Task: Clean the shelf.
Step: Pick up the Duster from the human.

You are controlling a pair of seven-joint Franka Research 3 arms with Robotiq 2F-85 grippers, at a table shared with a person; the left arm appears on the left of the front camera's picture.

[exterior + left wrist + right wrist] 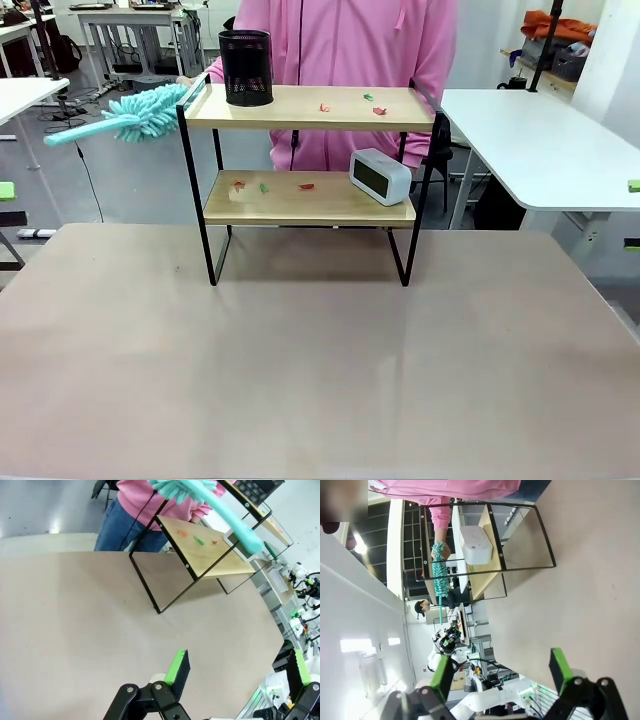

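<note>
The shelf [310, 108] stands on the brown table with two light wooden boards in a black frame. Small red and green scraps [372, 102] lie on the top board, and more scraps [305, 186] on the lower board. A person in pink behind the shelf holds a teal duster [140, 112] at its left end. The duster [210, 500] also crosses the top of the left wrist view. My left gripper [237, 672] is open over the table. My right gripper [502, 672] is open too, away from the shelf [485, 550].
A black mesh cup [245, 67] stands on the top board at the left. A white digital clock [380, 176] sits on the lower board at the right. The brown table [320, 370] spreads wide in front of the shelf. White tables stand at both sides.
</note>
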